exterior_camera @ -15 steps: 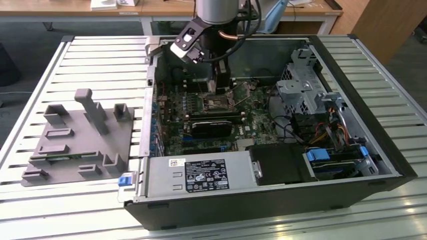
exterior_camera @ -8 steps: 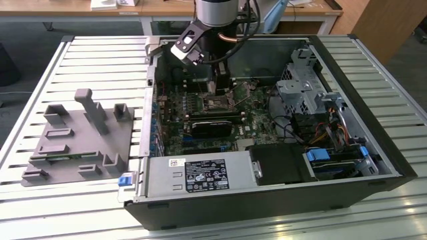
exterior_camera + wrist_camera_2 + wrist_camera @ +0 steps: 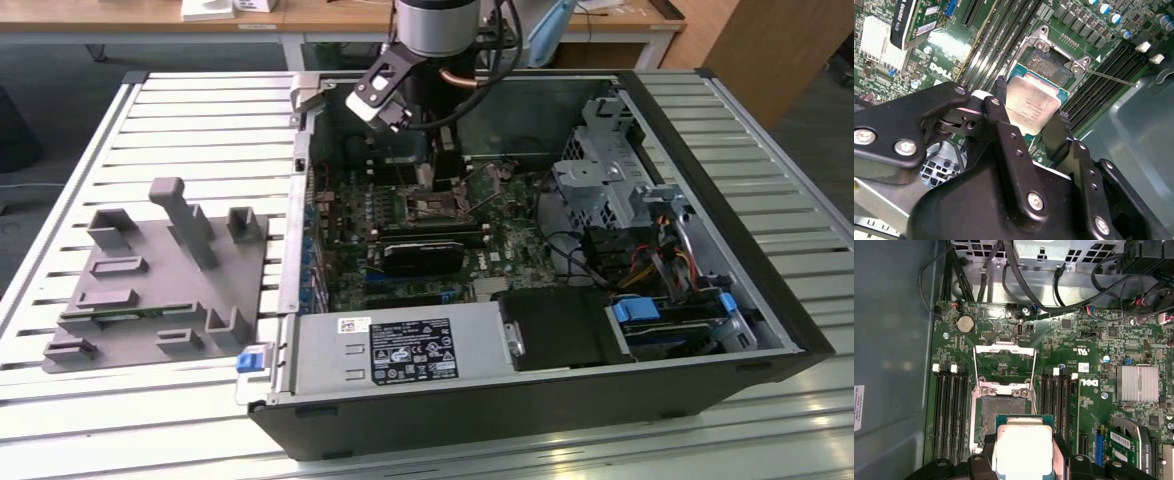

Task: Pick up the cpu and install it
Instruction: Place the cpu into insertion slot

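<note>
The cpu (image 3: 1031, 104) is a thin square chip with a silvery top and green edges, and my gripper (image 3: 1030, 112) is shut on it, one black finger on each side. In the first wrist view the cpu (image 3: 1022, 446) hangs over one edge of the open motherboard socket (image 3: 1003, 411), partly covering it. The socket's metal load plate (image 3: 1005, 351) is swung up and open. In the exterior view my gripper (image 3: 435, 178) reaches down into the computer case (image 3: 747, 300) above the motherboard (image 3: 400, 210).
A grey plastic fixture with upright posts (image 3: 160, 280) lies on the slatted table at the exterior view's left. Inside the case are a black rectangular module (image 3: 424, 252), memory slots (image 3: 949, 410), a heatsink (image 3: 1137, 384), cables (image 3: 1054, 270), the power supply (image 3: 400, 352) and drive cages (image 3: 607, 180).
</note>
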### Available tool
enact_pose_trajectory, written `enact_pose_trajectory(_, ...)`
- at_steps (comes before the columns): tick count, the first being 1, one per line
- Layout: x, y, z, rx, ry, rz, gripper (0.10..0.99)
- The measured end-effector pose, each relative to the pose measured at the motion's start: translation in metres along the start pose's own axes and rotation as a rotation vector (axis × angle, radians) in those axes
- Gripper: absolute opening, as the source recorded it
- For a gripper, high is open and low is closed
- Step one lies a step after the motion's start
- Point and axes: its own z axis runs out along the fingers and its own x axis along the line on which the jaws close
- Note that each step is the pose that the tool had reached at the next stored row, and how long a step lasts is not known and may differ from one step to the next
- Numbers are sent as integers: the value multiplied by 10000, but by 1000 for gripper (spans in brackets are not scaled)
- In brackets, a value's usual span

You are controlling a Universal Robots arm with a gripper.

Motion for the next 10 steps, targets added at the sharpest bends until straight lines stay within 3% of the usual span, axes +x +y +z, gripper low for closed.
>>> enact_pose_trajectory(10,8,5,22,3,0,-2,533)
